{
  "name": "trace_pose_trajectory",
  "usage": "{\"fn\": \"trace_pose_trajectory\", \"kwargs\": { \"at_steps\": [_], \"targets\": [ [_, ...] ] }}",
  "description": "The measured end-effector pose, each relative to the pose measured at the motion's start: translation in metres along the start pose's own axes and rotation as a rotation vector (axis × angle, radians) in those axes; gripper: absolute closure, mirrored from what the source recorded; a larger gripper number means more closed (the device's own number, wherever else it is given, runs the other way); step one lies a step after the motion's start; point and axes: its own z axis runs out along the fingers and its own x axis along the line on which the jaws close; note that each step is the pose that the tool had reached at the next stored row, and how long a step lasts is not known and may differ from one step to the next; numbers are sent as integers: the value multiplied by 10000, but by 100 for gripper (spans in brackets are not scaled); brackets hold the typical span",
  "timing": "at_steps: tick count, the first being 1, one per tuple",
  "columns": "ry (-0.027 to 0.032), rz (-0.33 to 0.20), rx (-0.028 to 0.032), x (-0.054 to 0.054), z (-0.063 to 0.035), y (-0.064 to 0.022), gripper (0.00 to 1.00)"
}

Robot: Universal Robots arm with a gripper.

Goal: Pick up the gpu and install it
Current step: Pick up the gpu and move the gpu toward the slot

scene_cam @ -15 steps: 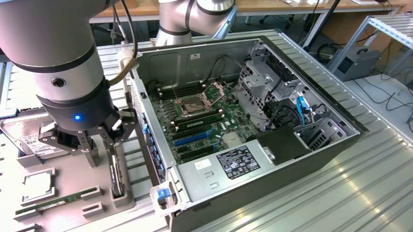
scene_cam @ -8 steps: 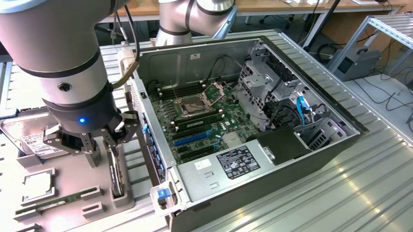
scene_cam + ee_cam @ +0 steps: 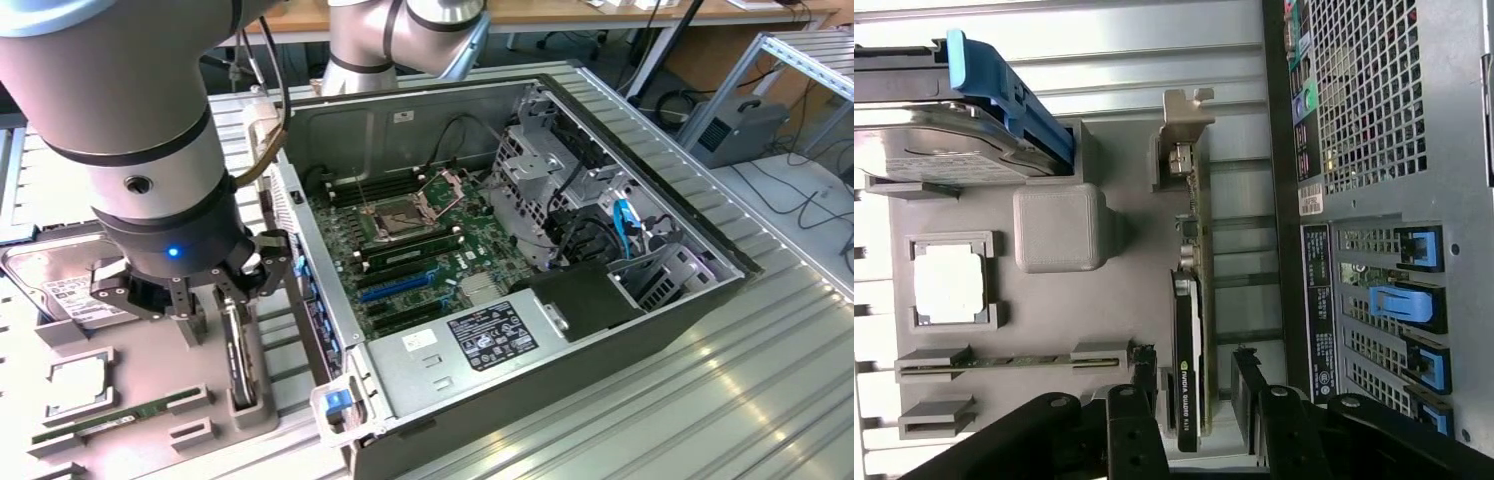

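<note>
One gray tray (image 3: pixel 147 360) at ext view's left carries hard drive (image 3: pixel 74 290), CPU (image 3: pixel 78 385), RAM stick (image 3: pixel 114 420). Next, gpu (image 3: pixel 240 365) stands on edge in tray slot (bracket end clear of fingers). Gripper (image 3: pixel 1194 400) straddles it, fingers (image 3: pixel 1246 385) spread, gap each side, not gripping. Right: open PC case (image 3: pixel 641 330), motherboard (image 3: pixel 414 250) exposed.
</note>
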Motion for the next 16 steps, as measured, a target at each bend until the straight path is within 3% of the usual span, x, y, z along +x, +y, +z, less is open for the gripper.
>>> {"fn": "trace_pose_trajectory", "kwargs": {
  "at_steps": [11, 16],
  "targets": [
    [1, 0, -13, 4, 153, -7, 56],
    [1, 0, -13, 8, 313, -13, 56]
  ]
}}
